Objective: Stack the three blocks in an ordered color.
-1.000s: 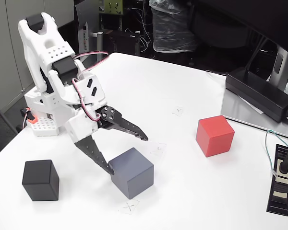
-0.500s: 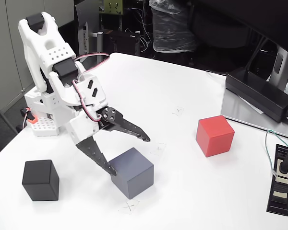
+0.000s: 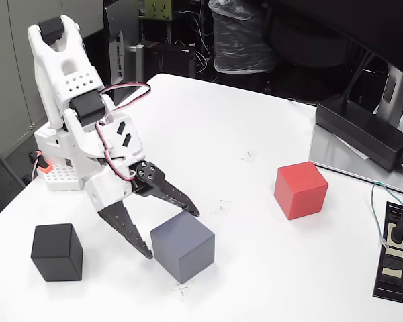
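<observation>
Grey block — left edge beside spread fingers.

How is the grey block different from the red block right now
The grey block is slate grey and sits near the front of the table, while the red block is bright red and sits farther right. The grey block lies right at the tips of the open hand; the red block stands alone, well away from it. Both are plain matte cubes of similar size, resting flat on the white table.
</observation>
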Motion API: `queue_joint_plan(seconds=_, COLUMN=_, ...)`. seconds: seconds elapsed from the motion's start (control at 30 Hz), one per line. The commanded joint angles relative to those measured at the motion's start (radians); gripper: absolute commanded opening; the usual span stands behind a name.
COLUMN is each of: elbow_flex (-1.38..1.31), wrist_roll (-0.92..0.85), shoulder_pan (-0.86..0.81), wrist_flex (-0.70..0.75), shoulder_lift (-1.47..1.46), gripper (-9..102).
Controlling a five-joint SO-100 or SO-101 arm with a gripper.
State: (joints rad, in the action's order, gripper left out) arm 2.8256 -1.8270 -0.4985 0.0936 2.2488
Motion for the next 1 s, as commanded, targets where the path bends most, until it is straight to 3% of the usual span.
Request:
queue_joint_plan(seconds=0.0, elbow_flex=-0.003, wrist_roll=-0.014, shoulder_pan=-0.009, wrist_flex=-0.023, shoulder_lift=-0.002, gripper=32)
queue_joint_plan(seconds=0.33, elbow_flex=0.005, wrist_roll=-0.009, shoulder_pan=-0.008, wrist_flex=-0.018, shoulder_lift=-0.002, gripper=9)
queue_joint_plan(seconds=0.77, elbow_flex=-0.006, wrist_roll=-0.008, shoulder_pan=0.006, wrist_flex=-0.028, shoulder_lift=0.017, gripper=10)
queue_joint_plan(seconds=0.97, elbow_flex=-0.002, wrist_roll=-0.003, shoulder_pan=0.124, wrist_flex=-0.028, shoulder_lift=0.086, gripper=10)
